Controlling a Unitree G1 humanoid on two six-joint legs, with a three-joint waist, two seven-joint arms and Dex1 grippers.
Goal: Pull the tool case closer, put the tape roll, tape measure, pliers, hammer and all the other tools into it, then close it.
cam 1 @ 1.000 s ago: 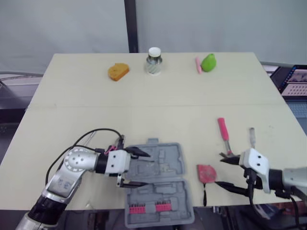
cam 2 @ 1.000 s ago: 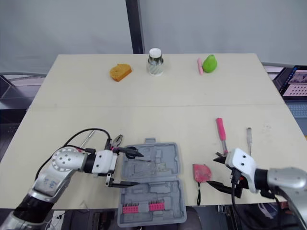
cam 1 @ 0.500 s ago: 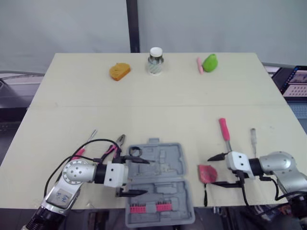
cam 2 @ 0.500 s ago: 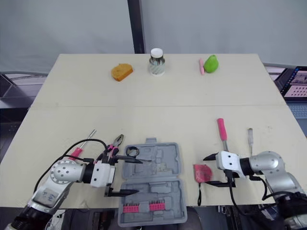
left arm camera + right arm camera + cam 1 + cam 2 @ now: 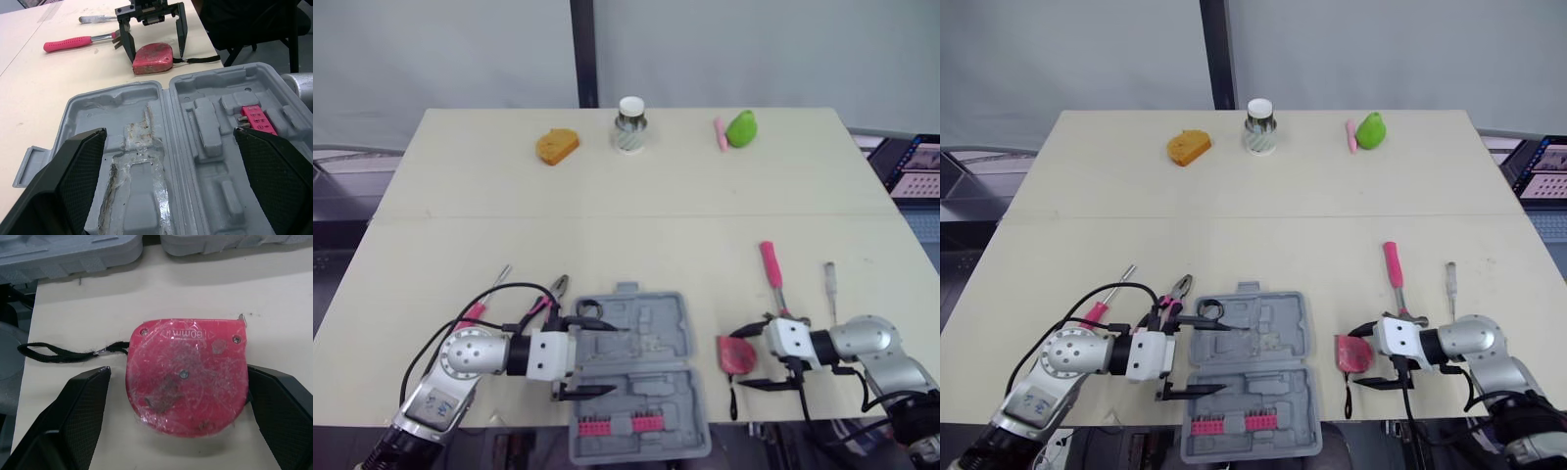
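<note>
Straddling the tape measure (image 5: 188, 374) at lower right with the right gripper (image 5: 745, 358), fingers spread, 1 on either side. Risking a slip off its rounded shell when closing, or the trailing strap (image 5: 54, 354) snagging at the table edge. Hovering the left gripper (image 5: 619, 359), also spread, over the open tool case (image 5: 656, 328) at lower centre.

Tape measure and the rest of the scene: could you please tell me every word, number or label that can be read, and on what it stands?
"60mm", seen upside down and partly unclear: embossed on the red tape measure.
Too small to read: the laptop screen.
No readable text: the tool case.
</note>
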